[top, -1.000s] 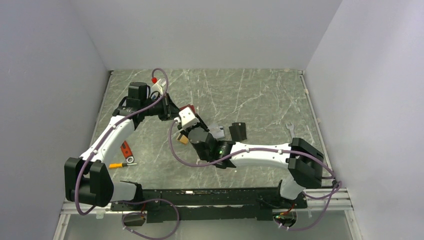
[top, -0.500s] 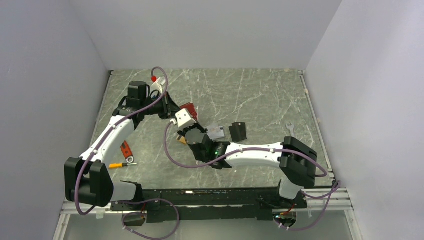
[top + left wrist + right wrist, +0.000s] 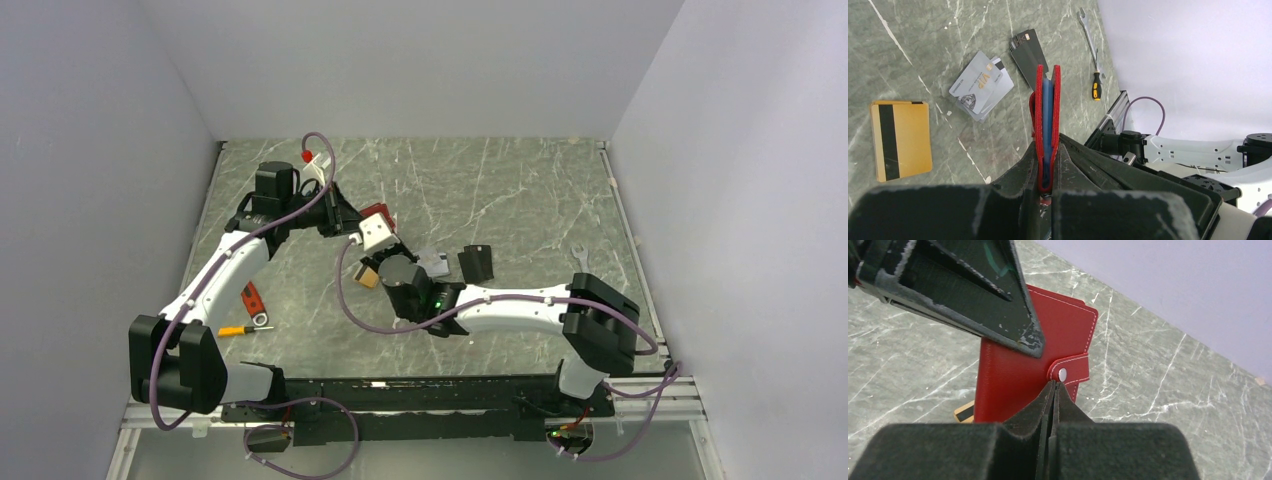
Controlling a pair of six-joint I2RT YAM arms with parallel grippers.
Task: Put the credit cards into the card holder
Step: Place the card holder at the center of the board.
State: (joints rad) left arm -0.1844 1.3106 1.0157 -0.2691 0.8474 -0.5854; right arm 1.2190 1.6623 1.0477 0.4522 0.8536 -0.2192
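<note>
The left tool [image 3: 1047,165] is clamped on the bottom edge of the card holder [image 3: 1047,115], holding it upright above the surface [image 3: 948,30], its long axis pointing straight out from the fingers. The right tool [image 3: 1053,390] looks pressed shut with its tips right at the snap tab [image 3: 1068,374]; whether it pinches the tab I can't tell. The gold cards [image 3: 900,139] and silver cards [image 3: 982,85] lie flat below, nearer the right arm, which seems set to undo the snap first.
</note>
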